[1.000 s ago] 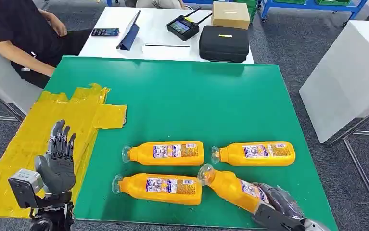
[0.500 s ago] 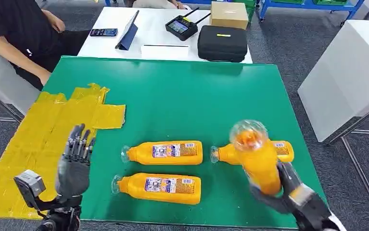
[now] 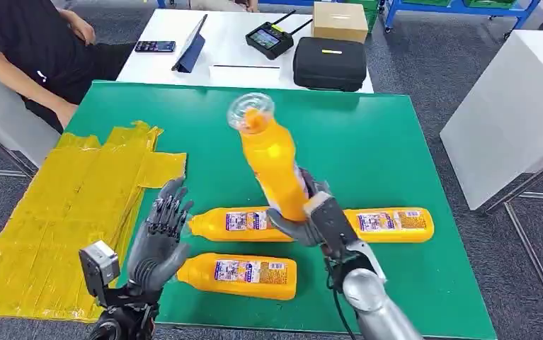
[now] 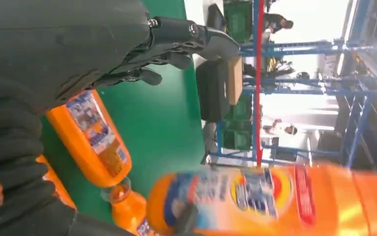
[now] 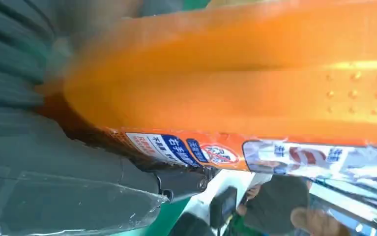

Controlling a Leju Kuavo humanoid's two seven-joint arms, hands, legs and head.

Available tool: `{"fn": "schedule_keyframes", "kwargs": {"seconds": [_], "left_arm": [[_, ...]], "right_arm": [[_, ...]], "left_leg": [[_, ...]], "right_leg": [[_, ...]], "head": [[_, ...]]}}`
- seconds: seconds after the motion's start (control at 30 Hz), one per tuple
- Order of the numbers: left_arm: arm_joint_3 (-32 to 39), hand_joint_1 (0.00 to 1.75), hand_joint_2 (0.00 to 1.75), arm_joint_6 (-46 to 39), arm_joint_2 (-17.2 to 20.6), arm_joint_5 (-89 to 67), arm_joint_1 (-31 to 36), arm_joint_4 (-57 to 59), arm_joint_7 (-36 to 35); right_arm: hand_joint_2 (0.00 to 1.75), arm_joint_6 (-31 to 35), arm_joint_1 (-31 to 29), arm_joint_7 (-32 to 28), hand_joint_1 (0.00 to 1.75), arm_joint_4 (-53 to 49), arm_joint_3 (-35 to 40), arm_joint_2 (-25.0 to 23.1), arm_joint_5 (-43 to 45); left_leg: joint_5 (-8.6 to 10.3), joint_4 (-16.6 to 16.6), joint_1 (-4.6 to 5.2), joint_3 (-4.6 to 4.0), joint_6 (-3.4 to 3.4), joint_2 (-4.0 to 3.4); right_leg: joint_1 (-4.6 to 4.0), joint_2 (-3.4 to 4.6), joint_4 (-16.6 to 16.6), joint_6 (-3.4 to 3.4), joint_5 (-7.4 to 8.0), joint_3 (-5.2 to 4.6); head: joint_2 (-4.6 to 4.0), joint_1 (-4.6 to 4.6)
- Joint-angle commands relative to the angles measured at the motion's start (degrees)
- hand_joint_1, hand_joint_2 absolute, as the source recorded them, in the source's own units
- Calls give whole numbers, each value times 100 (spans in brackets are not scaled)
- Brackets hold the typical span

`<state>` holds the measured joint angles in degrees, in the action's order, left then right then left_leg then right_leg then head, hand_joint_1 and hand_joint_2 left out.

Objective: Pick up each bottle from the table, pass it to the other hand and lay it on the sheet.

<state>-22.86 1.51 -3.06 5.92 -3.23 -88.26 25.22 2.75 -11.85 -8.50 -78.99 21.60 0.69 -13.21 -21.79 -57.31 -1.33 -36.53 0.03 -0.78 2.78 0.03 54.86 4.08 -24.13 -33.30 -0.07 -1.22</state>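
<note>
Green table [image 3: 396, 142], right robot hand [image 3: 311, 219] gripping raised bottle [image 3: 272, 159], left robot hand [image 3: 156, 244] spread, three bottles [image 3: 243, 224] lying between, yellow sheet [image 3: 56, 205] leftward

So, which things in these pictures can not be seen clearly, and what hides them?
- Lifted orange plastic bottle: its lower end is covered by the right hand in the head view; its label is blurred in the left wrist view.
- Orange bottle lying behind the right hand: its neck is hidden by that hand.
- Nearest lying orange bottle: its cap is hidden by the left hand.
- Small label text: too small to read.
</note>
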Motion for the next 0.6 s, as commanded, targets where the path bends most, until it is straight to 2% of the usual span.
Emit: {"fn": "schedule_keyframes", "kwargs": {"seconds": [0.03, 0.17, 0.2, 0.3, 0.43, 0.5, 0.6], "left_arm": [[-207, 0, 175, 41, -138, 84, 562, 486, -177], [-193, 0, 175, 104, -201, 197, 723, 382, -307], [-190, 0, 175, 106, -208, 208, 741, 373, -332], [-193, 0, 175, 108, -204, 218, 746, 342, -362], [-44, 0, 175, -37, -212, 344, 645, -111, -479], [-18, 0, 175, -45, -165, 360, 573, -239, -501], [7, 0, 175, -47, -155, 362, 526, -286, -499]], "right_arm": [[175, -7, -814, 343, 175, 1255, 682, -746, -364], [175, 67, -770, 620, 175, 1443, 1122, -953, -839], [175, 93, -760, 636, 175, 1459, 1148, -985, -868], [175, 105, -773, 645, 175, 1503, 1167, -1006, -894], [175, -36, -810, 870, 175, 1847, 1870, -1239, -1730], [175, 42, -744, 900, 175, 1892, 1963, -1309, -1803], [175, 18, -753, 894, 175, 1908, 2001, -1286, -1834]], "left_leg": [[-4, 3, -1, 15, 1, -12], [-10, -1, -4, 29, 6, 0], [-3, -2, -5, 14, 5, -7], [-7, 0, -3, 21, 7, -4], [-3, -5, -5, 5, 6, -5], [-12, -6, -5, 13, 5, -24], [-4, 0, -7, 3, 3, -1]], "right_leg": [[-5, 15, 1, -31, 3, 3], [-11, 4, 6, -57, -10, 17], [-9, 6, 2, -30, -1, 6], [-9, 6, 3, -41, -6, 11], [-9, 3, 4, -29, -2, -2], [-9, 24, 8, -40, -4, -3], [-11, 0, 3, -34, -4, -8]], "head": [[0, -2], [0, 0], [0, 0], [0, 0], [0, 2], [0, 2], [0, -2]]}}
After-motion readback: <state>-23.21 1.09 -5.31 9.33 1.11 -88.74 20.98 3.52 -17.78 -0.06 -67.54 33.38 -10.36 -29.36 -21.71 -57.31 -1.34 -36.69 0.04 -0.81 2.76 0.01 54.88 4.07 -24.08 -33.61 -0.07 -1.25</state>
